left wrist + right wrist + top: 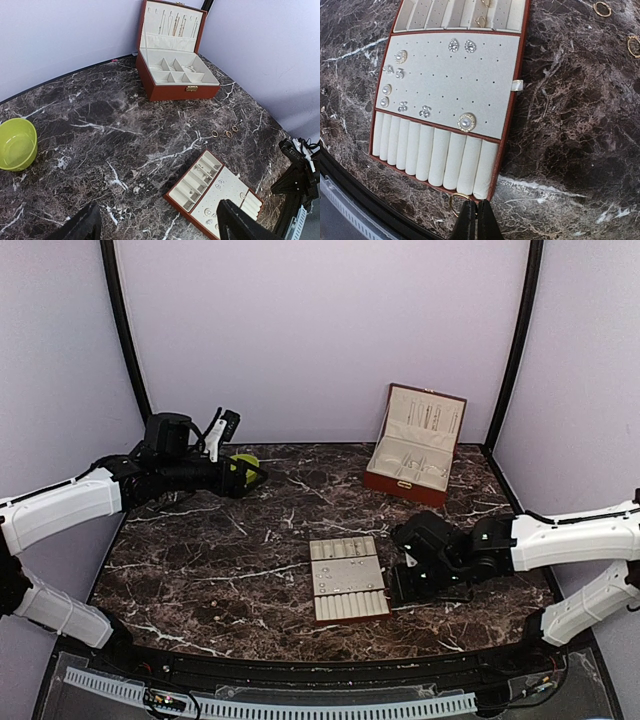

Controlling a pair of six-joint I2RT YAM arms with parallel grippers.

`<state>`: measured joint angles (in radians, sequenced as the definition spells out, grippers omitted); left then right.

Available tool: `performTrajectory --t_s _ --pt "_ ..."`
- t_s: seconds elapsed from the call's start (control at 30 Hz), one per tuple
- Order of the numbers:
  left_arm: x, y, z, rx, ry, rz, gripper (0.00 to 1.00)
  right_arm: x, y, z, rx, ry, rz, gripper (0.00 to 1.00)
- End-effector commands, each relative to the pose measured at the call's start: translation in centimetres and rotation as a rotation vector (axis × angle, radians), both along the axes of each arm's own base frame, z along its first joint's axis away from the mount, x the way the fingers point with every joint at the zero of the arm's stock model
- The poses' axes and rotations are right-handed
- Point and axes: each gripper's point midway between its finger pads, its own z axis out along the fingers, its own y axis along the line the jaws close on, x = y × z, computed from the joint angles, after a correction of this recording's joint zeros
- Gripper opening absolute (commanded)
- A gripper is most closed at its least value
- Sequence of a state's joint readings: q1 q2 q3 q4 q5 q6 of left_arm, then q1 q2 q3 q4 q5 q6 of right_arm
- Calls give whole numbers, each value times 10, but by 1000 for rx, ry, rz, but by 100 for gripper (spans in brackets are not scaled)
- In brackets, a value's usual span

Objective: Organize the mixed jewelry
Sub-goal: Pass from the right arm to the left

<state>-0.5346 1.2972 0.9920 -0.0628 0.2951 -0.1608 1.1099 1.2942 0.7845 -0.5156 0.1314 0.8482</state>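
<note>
The mixed jewelry shows as studs (466, 121) pinned on the beige tray's (519, 60) flat panel and loose gold-toned rings (602, 8) on the marble. My right gripper (476, 206) is shut on a thin gold ring (454, 200), right at the tray's roll-cushion end near its corner. From above, the right gripper (393, 600) sits by the tray's (347, 615) near right corner. My left gripper (160, 231) hangs open and empty high over the table, its fingers (80, 227) far apart. Three rings (228, 133) lie beyond the tray (172, 197).
An open brown jewelry box (415, 445) with beige compartments and chains in its lid stands at the back right. A lime-green bowl (17, 145) sits at the back left, close to the left gripper (252, 476). The table's near edge (350, 175) runs just past the tray.
</note>
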Motion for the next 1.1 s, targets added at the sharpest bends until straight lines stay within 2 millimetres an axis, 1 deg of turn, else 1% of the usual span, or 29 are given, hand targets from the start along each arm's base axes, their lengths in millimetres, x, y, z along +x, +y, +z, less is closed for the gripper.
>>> performTrajectory --t_s 0.0,0.1,0.3,0.37,0.43,0.53,0.57,0.6,0.63,0.67,0.7,0.73,0.83,0.87,0.9,0.93,0.97,1.0,1.03,1.07 --pt "-6 5 4 5 -5 -2 82 3 -2 3 -57 -15 -48 1" --pt "-7 5 4 5 -6 -4 82 4 -1 1 -95 -19 -57 1" --pt "-7 5 4 2 -2 -7 82 4 2 -9 -197 -25 -74 1" --pt "-9 2 4 -12 0 -22 82 6 7 -9 -191 -33 -75 1" --pt "-14 -6 7 -57 7 -63 82 9 13 -7 -162 -46 -74 1" --pt "-27 -26 2 -140 63 -132 82 17 25 3 -110 -92 -67 2" --pt "-35 -37 -4 -148 89 -162 81 20 30 7 -93 -110 -61 3" --pt "-40 -44 -8 -147 106 -183 81 23 35 12 -72 -129 -54 3" --pt "-48 -57 -16 -143 141 -211 81 26 40 16 -51 -148 -48 3" --pt "-52 -64 -20 -145 160 -226 80 29 45 20 -29 -167 -41 3" --pt "-61 -76 -25 -164 194 -259 80 32 50 25 -7 -185 -34 3" --pt "-70 -84 -30 -175 217 -284 79 35 54 30 14 -201 -28 3" --pt "-80 -106 -34 -259 282 -325 78 43 63 47 77 -253 -11 3" --pt "-86 -113 -40 -263 304 -342 78 45 65 53 98 -272 -5 4" --pt "-88 -119 -36 -292 313 -356 77 47 67 61 121 -292 1 4" --pt "-92 -126 -42 -292 333 -370 77 50 68 67 141 -312 5 5" --pt "-94 -130 -40 -312 344 -385 77 52 69 72 160 -329 9 5" --pt "-97 -136 -45 -311 365 -397 76 55 70 78 180 -346 13 6" --pt "-100 -141 -44 -323 378 -414 75 58 70 83 196 -362 16 6" --pt "-102 -146 -48 -320 393 -425 74 61 72 89 221 -378 17 6"
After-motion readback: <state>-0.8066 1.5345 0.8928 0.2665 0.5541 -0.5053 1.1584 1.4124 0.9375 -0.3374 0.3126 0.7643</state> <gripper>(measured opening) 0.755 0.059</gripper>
